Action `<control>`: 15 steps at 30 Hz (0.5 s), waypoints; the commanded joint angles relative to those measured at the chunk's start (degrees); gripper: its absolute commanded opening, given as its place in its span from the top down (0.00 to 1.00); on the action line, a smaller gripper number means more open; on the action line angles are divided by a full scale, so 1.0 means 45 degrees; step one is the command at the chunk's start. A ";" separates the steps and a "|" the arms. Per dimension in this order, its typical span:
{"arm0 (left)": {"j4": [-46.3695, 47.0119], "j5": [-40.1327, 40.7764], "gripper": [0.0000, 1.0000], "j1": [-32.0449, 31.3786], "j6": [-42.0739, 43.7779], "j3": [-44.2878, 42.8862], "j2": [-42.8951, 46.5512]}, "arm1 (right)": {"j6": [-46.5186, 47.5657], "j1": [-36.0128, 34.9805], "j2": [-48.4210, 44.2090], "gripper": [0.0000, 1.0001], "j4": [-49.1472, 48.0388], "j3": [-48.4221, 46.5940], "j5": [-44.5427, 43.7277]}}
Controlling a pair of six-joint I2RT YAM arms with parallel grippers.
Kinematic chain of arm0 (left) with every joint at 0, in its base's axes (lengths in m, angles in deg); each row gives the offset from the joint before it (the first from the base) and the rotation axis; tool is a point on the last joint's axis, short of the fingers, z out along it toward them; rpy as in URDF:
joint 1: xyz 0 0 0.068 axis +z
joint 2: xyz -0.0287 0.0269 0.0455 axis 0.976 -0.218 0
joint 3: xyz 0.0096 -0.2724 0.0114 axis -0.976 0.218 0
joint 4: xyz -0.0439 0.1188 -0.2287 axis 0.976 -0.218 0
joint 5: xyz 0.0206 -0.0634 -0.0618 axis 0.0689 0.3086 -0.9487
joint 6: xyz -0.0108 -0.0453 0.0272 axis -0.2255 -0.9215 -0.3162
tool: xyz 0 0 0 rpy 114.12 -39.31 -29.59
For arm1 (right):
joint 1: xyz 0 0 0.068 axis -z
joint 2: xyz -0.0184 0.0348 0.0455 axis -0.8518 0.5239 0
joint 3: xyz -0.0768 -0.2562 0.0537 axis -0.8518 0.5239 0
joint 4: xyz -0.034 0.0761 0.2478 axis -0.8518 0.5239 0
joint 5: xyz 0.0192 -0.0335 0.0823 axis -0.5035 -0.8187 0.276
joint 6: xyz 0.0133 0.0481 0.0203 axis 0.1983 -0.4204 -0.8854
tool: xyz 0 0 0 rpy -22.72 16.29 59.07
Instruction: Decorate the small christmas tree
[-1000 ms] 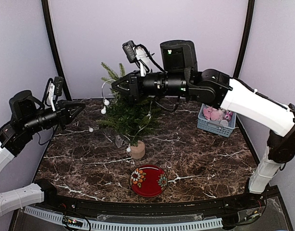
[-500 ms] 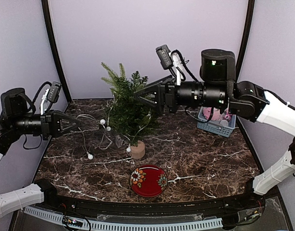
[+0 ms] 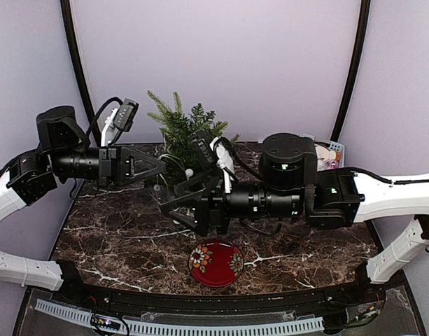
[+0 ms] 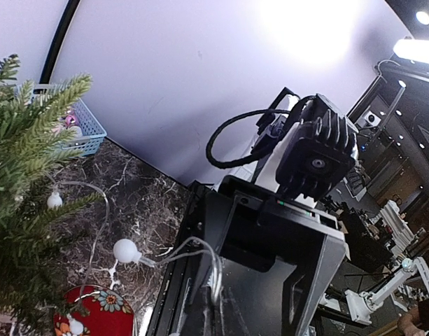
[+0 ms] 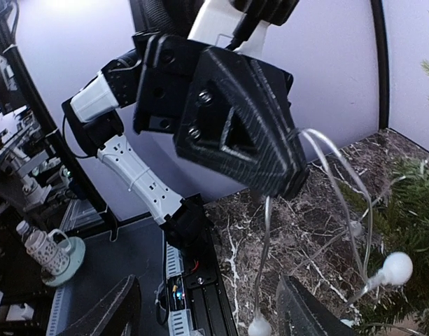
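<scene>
1. Dark green needles first: the small christmas tree stands at about 12 o'clock on the table, a touch left of centre, about midway between the back wall and the front edge. Its base is hidden behind the right arm.
2. Draped on its branches is a light string, clear wire with round white bulbs. One bulb hangs just beside the foliage.
3. The left gripper reaches in from 9 o'clock, with its tip just beside the tree's lower branches. Its jaws are pinched tight on the wire, and strands of it loop out of the tip.
4. The right gripper sits in front of the tree, pointing toward 9 o'clock. Its jaws are spread wide with nothing between them, and its own camera looks straight at the other gripper.
5. A red plate with a flower pattern lies at 6 o'clock near the front edge.
6. A blue basket with pink stuff in it sits at about 2 o'clock, mostly behind the right arm.
7. The table is dark brown marble with white veins.
8. Writing: there's a green-lit mark on the right arm's round housing, too small to read.
</scene>
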 commanded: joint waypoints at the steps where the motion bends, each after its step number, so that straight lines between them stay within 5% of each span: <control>1: 0.1739 0.1145 1.00 -0.1009 -0.0582 -0.0354 -0.0441 | -0.0337 -0.0013 0.0225 0.31 -0.1507 0.0440 -0.1655; 8: 0.1935 0.1548 1.00 -0.1600 -0.0549 -0.0484 -0.0987 | -0.0301 -0.0013 0.0425 0.41 -0.1623 0.0634 -0.2235; 13: 0.1942 0.1684 1.00 -0.1628 -0.0497 -0.0464 -0.1058 | -0.0489 -0.0013 0.0068 0.99 -0.1710 0.0956 -0.2642; 15: 0.1812 0.1976 1.00 -0.1612 -0.0346 -0.0555 -0.1042 | -0.0678 -0.0013 -0.0417 1.00 -0.1518 0.1138 -0.3168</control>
